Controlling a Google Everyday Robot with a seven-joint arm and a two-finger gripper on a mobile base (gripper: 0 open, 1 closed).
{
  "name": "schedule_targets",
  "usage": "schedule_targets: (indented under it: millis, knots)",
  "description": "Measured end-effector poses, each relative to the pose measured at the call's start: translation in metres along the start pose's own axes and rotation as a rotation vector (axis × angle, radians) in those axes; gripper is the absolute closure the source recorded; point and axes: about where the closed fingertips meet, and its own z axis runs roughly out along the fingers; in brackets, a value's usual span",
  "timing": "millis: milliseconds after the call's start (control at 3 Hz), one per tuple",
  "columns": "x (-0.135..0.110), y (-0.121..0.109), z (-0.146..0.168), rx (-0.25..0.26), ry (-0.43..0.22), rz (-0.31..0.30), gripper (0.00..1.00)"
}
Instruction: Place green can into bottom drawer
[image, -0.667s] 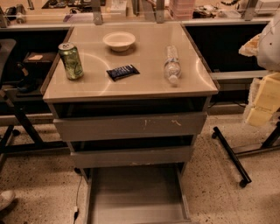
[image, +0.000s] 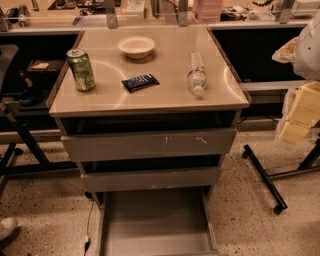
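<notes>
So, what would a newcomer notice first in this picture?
First the green can, standing upright near the left edge of the tabletop, and the bottom drawer, pulled open below. The gripper hangs at the picture's right edge, away from the can.

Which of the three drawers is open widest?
The bottom drawer, pulled out with its floor showing; both upper drawers sit nearly closed. The gripper hangs far right.

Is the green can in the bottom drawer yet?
Not yet. Done: the bottom drawer is pulled open. In hand: nothing; the tool hangs at the right edge, off the table. Left: grasping the green can, upright on the table's left side, and lowering it in.
</notes>
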Motion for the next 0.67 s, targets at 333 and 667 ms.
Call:
schedule_targets:
  millis: [333,667]
  knots:
    - [-0.024,-0.015,0.012,-0.028,-0.076,0.018,0.00]
    - [-0.049,-0.029,0.034,-0.095,-0.159,0.035,0.00]
